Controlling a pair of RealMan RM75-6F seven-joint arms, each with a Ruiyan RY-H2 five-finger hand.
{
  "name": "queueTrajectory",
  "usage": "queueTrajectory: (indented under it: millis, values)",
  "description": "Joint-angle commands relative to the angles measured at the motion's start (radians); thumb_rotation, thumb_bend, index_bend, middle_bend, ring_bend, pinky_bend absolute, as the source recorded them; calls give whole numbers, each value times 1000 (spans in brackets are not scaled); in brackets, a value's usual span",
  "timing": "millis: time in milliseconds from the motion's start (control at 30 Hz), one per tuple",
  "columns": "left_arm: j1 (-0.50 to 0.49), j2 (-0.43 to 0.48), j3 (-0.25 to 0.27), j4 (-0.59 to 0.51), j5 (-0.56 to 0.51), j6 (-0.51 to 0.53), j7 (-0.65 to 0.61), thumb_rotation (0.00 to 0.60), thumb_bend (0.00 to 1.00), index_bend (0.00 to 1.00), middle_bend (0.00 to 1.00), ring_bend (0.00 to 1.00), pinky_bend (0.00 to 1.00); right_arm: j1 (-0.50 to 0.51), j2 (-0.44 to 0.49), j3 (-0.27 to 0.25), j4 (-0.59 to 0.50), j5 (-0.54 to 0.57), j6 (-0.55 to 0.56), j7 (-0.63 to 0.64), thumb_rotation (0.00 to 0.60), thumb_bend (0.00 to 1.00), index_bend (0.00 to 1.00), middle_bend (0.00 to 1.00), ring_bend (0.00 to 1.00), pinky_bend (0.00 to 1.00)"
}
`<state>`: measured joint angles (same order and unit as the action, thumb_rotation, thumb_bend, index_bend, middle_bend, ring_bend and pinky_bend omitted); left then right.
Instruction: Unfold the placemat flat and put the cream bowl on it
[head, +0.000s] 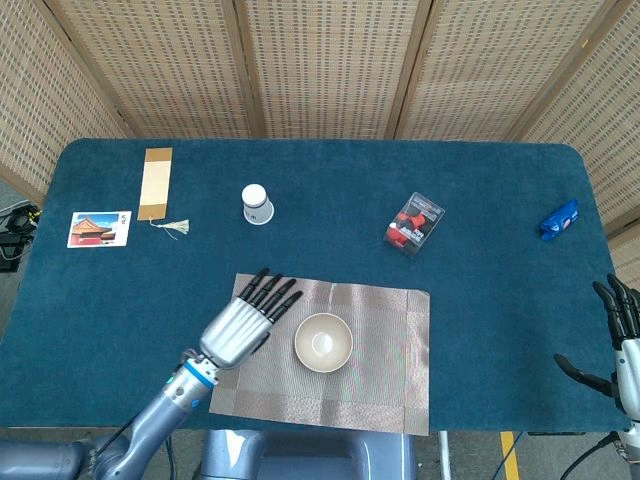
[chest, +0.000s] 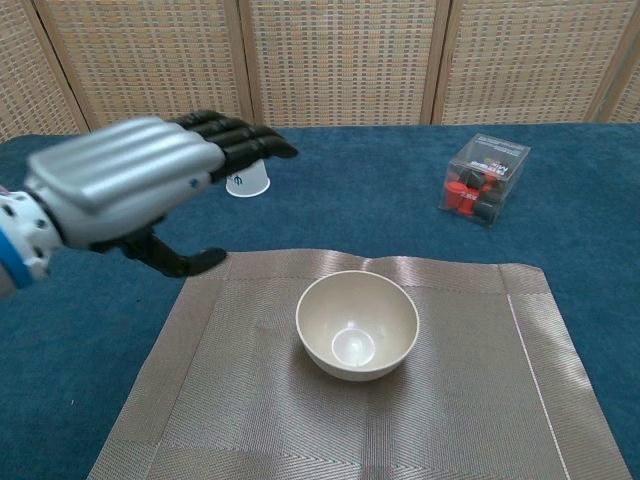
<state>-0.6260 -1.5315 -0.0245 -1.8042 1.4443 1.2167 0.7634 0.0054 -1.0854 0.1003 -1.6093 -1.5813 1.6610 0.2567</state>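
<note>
- The placemat (head: 370, 350) lies spread flat on the blue table (head: 480, 200), near the front edge; I see no fold left in it.
- The cream bowl (head: 322, 342) stands upright on the placemat, a little left of its middle, with nothing touching it.
- The left hand (head: 243, 320) hovers above the left border of the placemat, just beside the bowl but apart from it. Its fingers are stretched out and spread, the thumb is out to the side, and it has hold of nothing.
- The right hand (head: 618, 345) is well apart from the placemat, at the right edge of the table. Its fingers are apart and it carries nothing.
- Judging from this, both parts of the task look done: the mat is flat and the bowl is on it. What is left seems only to bring the left arm away.
- Beyond the placemat stand a white paper cup (head: 256, 204) and a clear box (head: 414, 224) with red and black things inside.
</note>
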Motion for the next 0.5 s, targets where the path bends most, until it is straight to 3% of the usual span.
queueTrajectory:
  millis: [33,167,367,500]
  values:
    - [94,140,45,-82,46,111,-66,600,368,13,0,0,0,4,-7,0,6,1,-7,-14,600,158,69,0,0,0]
    - [200,241,99,-80,76,234,-141,600,338,0,0,0,0,13,-18,2,21,12,-25,-58,600,158,57,0,0,0]
    - [322,318,156,-23,135,366,-260,600,303,0,0,0,0,34,-23,0,24,24,-71,-64,600,157,44,0,0,0]
    - [380,346,174,19,144,412,-349,600,297,0,0,0,0,45,-35,-2,42,34,-94,-176,600,157,44,0,0,0]
